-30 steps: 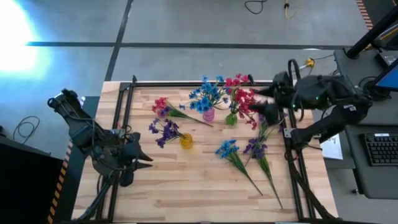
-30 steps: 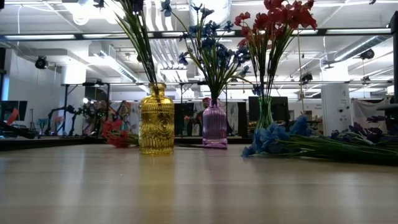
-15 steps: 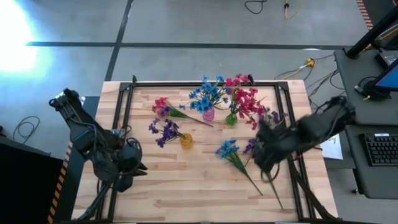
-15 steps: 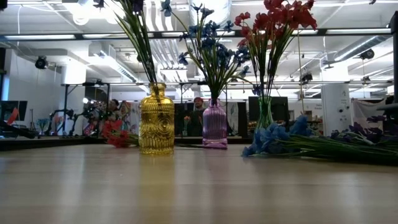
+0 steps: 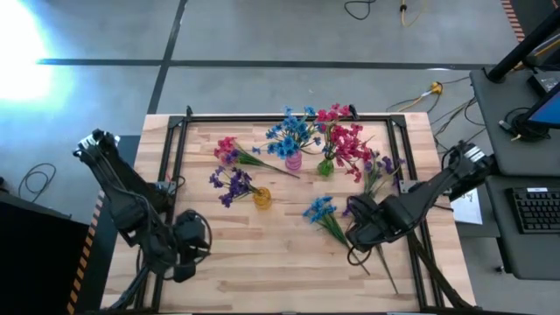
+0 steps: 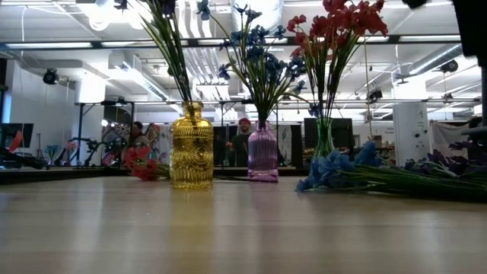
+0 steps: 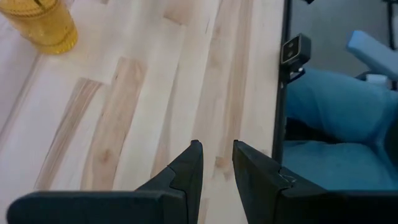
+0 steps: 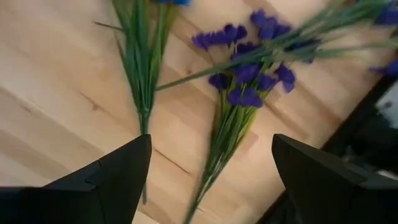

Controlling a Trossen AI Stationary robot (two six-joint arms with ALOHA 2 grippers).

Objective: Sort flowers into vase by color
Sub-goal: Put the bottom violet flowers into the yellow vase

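Observation:
Three vases stand mid-table. A yellow vase [image 5: 262,198] holds purple flowers [image 5: 231,182], a pink vase [image 5: 293,162] holds blue flowers [image 5: 293,133], and a green vase [image 5: 325,167] holds red flowers [image 5: 343,138]. A red sprig [image 5: 229,150], a blue sprig [image 5: 320,210] and purple sprigs [image 8: 247,81] lie flat on the wood. My right gripper [image 8: 211,174] hangs wide open, pointing down, above the purple sprig's stems, with a finger on either side of them and clear. My left gripper [image 7: 217,155] hovers over bare wood at the near left, open by a narrow gap and holding nothing.
A black frame rail [image 5: 411,219] runs along the table's right edge, close to my right gripper. Another purple sprig [image 5: 381,164] lies farther back by that rail. In the low view, people [image 6: 242,141] stand in the room behind the vases. Bare wood [image 5: 262,262] spans the near middle.
My right gripper has swung from beside the red flowers at the far right toward the near edge and down. It has tipped to point down over the lying purple sprig, and it has stayed open. My left gripper has sunk a little toward the near edge.

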